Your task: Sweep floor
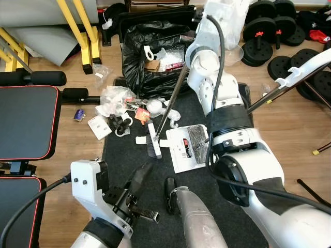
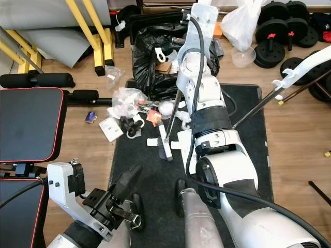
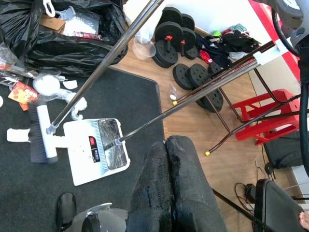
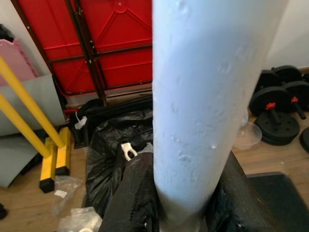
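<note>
You are looking down at a black mat (image 1: 129, 181) lying on a wooden floor. Low at the mat's near left edge, your left gripper (image 1: 135, 192) is hanging idle, its two black fingers (image 3: 169, 193) pressed together on nothing. Just past it, along the mat's far left edge and corner, litter (image 1: 116, 101) is lying scattered: clear plastic wrap, white scraps and a red wrapper, with a few pieces spilling onto the wood.

Near the middle of the mat the broom (image 1: 152, 140) is standing tilted, its white head with dark bristles touching the mat and its silver handle leaning up and away. Just beside it a white dustpan (image 1: 186, 147) is lying flat, holding a little clear wrap. Behind both, at the mat's far edge, an open black rubbish bag (image 1: 145, 57) is slumping.

Your right gripper (image 4: 178, 203) is reaching high over the mat, its fingers closing around the white top of the broom handle.

To sweep well, you are best keeping the bristles flat on the mat and drawing the litter in short strokes toward the dustpan, starting from the pieces farthest left.
</note>
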Robot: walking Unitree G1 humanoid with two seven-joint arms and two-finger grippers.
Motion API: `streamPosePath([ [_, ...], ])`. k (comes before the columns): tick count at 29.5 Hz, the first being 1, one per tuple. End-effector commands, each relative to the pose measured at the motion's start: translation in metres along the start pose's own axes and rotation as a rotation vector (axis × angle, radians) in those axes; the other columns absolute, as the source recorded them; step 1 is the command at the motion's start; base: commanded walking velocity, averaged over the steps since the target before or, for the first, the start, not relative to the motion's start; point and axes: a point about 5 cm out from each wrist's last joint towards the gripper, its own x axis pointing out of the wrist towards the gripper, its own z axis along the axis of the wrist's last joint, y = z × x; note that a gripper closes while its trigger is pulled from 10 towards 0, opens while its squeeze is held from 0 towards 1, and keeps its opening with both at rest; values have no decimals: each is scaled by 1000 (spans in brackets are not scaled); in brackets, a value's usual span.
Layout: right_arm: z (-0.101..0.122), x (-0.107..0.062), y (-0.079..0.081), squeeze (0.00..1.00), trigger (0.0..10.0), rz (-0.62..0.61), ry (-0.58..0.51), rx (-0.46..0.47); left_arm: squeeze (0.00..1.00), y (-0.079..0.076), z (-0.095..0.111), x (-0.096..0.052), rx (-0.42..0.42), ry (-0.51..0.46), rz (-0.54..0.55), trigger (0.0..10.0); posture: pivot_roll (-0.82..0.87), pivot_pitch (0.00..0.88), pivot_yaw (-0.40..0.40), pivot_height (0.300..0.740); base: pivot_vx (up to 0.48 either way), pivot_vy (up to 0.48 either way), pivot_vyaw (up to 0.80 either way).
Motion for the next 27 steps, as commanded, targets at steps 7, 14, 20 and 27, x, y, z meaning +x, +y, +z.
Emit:
streamPosePath([
  [7, 4, 2, -11, 0, 10000, -77, -37, -149, 0, -1, -5, -3, -14, 29, -12, 10000, -18, 358, -70, 740, 0, 0, 0],
  [14, 15, 4, -15, 0, 10000, -118, -72, -200, 0, 0, -5, -2, -14, 27, -13, 10000, -25, 356, -70, 740, 0, 0, 0],
  [20, 29, 4, -14, 0, 10000, -122, -105, -179, 0, 0, -5, -1, -13, 25, -14, 10000, -28, 354, -71, 740, 0, 0, 0],
  [27, 42, 1, -7, 0, 10000, -66, -121, -73, 0, 1, -5, 0, -13, 23, -15, 10000, -29, 353, -71, 740, 0, 0, 0],
])
